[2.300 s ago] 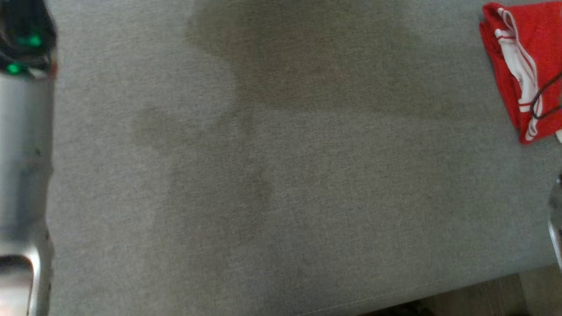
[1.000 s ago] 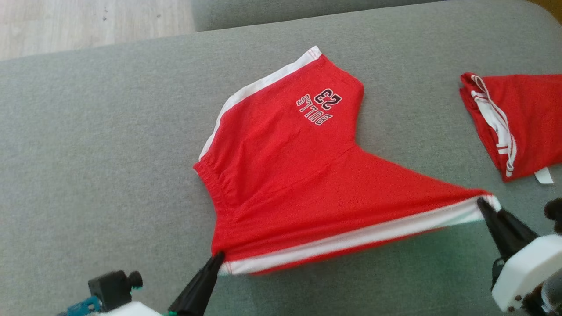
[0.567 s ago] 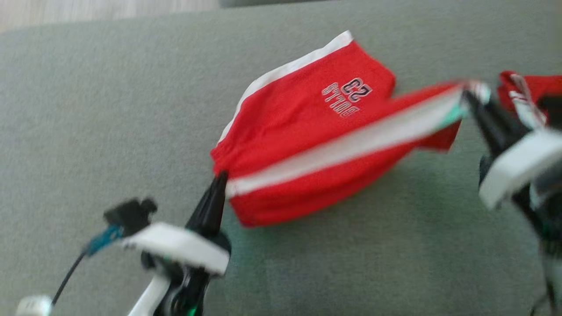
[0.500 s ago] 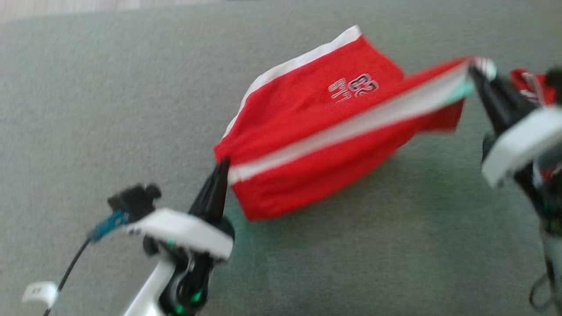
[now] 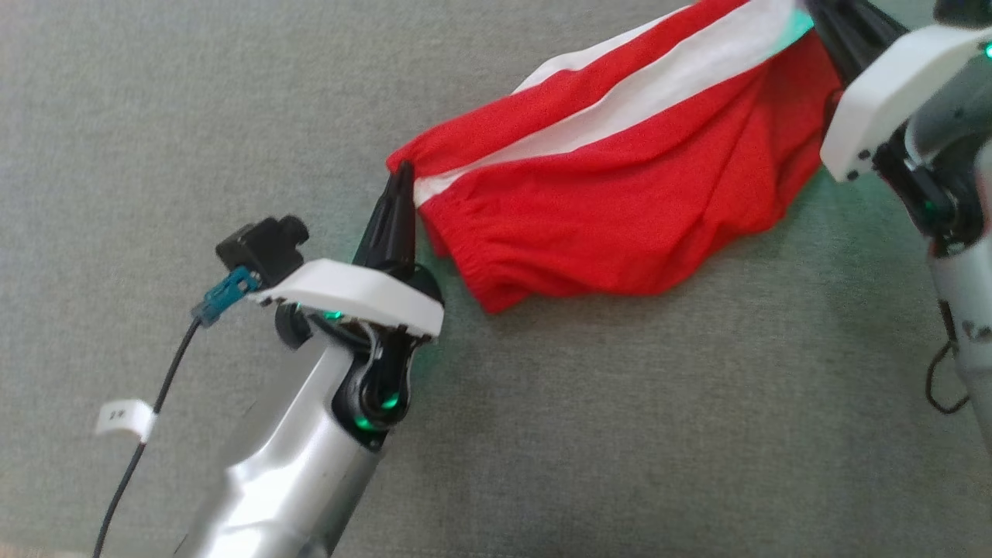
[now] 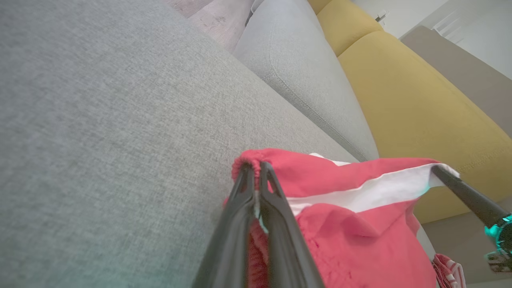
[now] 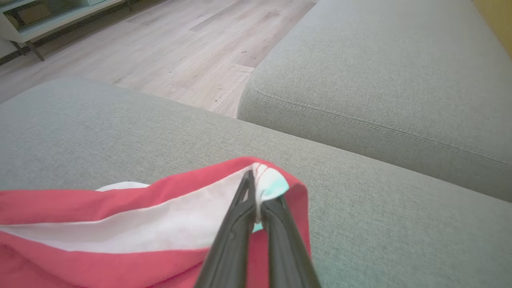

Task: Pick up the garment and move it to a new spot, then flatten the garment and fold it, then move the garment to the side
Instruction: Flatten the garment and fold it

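Red shorts with a white side stripe (image 5: 620, 170) hang stretched between my two grippers above the grey cushion (image 5: 232, 93). My left gripper (image 5: 403, 174) is shut on the elastic waistband corner, seen close up in the left wrist view (image 6: 254, 170). At the upper right my right gripper (image 5: 814, 12) is shut on the white hem corner, seen in the right wrist view (image 7: 256, 188). The shorts (image 6: 352, 224) sag in loose folds below the taut stripe (image 7: 160, 224). The printed number is hidden.
A second grey cushion (image 7: 380, 68) lies beyond the gap, with wooden floor (image 7: 160, 48) past it. Yellow cushions (image 6: 420, 112) stand behind. Another red striped garment (image 6: 450, 272) lies low at the right. A black cable with a white tag (image 5: 124, 418) trails from my left arm.
Both grippers have moved the shorts' near edge down and away over the rest of the garment, hiding the number print. The head camera has shifted, and the folded red garment has left its view.
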Tool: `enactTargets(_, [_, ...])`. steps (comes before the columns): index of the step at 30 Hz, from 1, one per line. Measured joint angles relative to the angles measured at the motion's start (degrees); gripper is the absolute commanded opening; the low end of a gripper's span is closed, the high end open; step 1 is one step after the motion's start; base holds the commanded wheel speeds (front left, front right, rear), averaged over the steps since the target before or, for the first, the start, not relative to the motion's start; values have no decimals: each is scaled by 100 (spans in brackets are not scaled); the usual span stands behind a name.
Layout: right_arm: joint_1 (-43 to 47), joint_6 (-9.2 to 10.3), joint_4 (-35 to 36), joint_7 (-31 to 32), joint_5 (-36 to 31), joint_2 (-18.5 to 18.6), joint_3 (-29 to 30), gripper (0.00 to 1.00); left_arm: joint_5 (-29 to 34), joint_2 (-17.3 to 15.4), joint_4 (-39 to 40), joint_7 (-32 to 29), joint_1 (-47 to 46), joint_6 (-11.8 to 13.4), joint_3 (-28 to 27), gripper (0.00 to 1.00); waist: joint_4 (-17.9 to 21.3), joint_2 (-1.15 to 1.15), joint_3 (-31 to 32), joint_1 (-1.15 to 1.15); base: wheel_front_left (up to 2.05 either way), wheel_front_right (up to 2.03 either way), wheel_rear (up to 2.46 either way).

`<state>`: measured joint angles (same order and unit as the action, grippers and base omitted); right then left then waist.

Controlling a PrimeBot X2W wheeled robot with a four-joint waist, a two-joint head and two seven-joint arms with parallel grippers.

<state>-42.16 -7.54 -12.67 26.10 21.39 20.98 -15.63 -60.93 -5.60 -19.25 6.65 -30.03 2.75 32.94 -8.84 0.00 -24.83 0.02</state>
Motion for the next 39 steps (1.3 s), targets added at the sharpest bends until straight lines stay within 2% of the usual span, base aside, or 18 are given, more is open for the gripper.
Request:
enactTargets(2, [-260, 1, -460, -247, 47, -4, -123, 0, 0, 105, -197, 113, -184, -105, 7, 0, -105, 0, -141, -1, 0, 0, 0])
enactTargets(3, [-338, 1, -613, -323, 64, -3, -164, 37, -1, 125, -255, 151, -242, -144, 12, 10, -132, 0, -172, 0, 0, 0, 0])
enactTargets(4, [-407, 1, -761, -359, 88, -4, -208, 100, -1, 145, -297, 153, -295, -189, 11, 36, -152, 0, -192, 0, 0, 0, 0])
enactTargets(5, [-456, 1, -892, -399, 125, -8, -246, 100, -2, 158, -343, 169, -353, -235, 16, 51, -165, 0, -200, 0, 0, 0, 0])
enactTargets(6, [-486, 1, -1003, -446, 148, -21, -285, 100, -2, 159, -411, 167, -402, -282, 29, 100, -168, 0, -192, 0, 0, 0, 0])
enactTargets(13, [-476, 1, -1417, -543, 559, 31, -522, 100, -1, 83, -600, 169, -121, -403, 142, 100, -122, 0, 120, -2, 0, 0, 0])
enactTargets(19, [86, 0, -1357, -510, 900, 315, -511, 100, 326, -332, -444, 605, 634, -402, 160, 100, -55, 0, 577, -3, 0, 0, 0])
enactTargets(24, [600, 1, -1207, -597, 1067, 365, -313, 100, 1354, -754, -270, 764, 875, -175, -127, 100, -8, 0, 940, -3, 0, 0, 0])
enactTargets(25, [664, 1, -1190, -603, 1092, 368, -250, 100, 1629, -777, -166, 764, 876, -152, -285, 100, -5, 0, 988, -4, 0, 0, 0])
enactTargets(26, [664, 1, -1190, -603, 1092, 368, -250, 100, 1629, -777, -166, 764, 876, -152, -285, 100, -5, 0, 988, -4, 0, 0, 0])
enactTargets(27, [743, 0, -1178, -603, 1106, 378, -156, 100, 2238, -818, 70, 780, 866, -154, -517, 100, -17, 0, 1026, -4, 0, 0, 0])
enactTargets(30, [767, 1, -1199, -599, 1154, 339, 29, 100, 2826, -764, 153, 780, 868, -178, -773, 100, -59, 0, 950, -2, 0, 0, 0])
enactTargets(34, [734, 1, -1291, -559, 1135, 242, 186, 100, 3153, -656, 148, 780, 860, -241, -1056, 100, -123, 0, 815, -2, 0, 0, 0])
enactTargets(39, [347, 1, -1699, -433, 853, 10, 431, 100, 3466, -388, 126, 780, 749, -478, -1400, 100, -285, 0, 525, -1, 0, 0, 0])
